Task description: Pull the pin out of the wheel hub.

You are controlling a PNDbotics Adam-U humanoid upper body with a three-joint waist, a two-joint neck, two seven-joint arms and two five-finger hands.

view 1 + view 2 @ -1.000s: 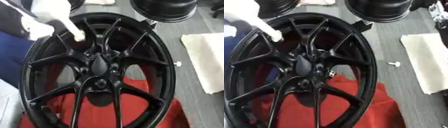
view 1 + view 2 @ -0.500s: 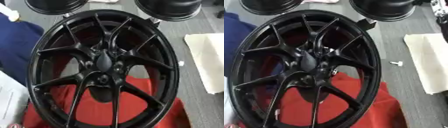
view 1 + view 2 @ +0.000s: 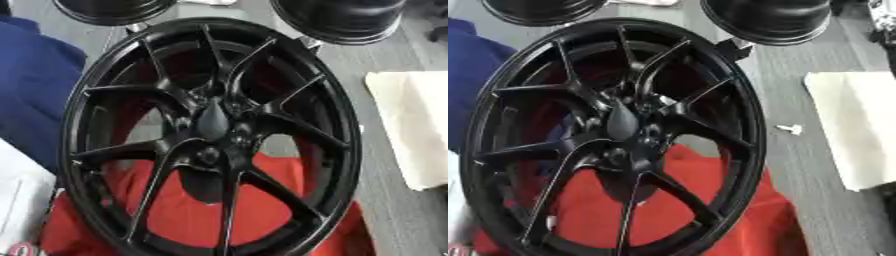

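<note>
Large black wheel [image 3: 210, 135] across most of the frame, glossy, thin paired spokes running from rim to hub [image 3: 213, 122] near the centre. Hub with a raised dark cap; below it a round dark opening among the spoke roots. Inside the hub, no pin clearly made out: only black shapes and faint highlights.

Red cloth [image 3: 188, 210] under the lower half of the wheel, showing through the spoke gaps and spreading to the bottom edge of the frame. Grey floor [image 3: 798, 165] to the right of the wheel.

Small white piece [image 3: 791, 129] on the floor just right of the rim in the right eye view, apart from the wheel, pin-like in shape but too small to say more; in the left eye view barely visible at the rim's right edge.

Pale folded cloth [image 3: 411, 125] at the right edge, well apart from the wheel. Two more dark round wheels at the top: one upper left [image 3: 114, 7], one upper right [image 3: 337, 17], the latter close behind the big wheel's top rim.

Blue fabric [image 3: 31, 95] at the left edge, white material [image 3: 17, 200] below it at lower left.

Neither robot hand in either view; state of the fingers impossible to tell.
</note>
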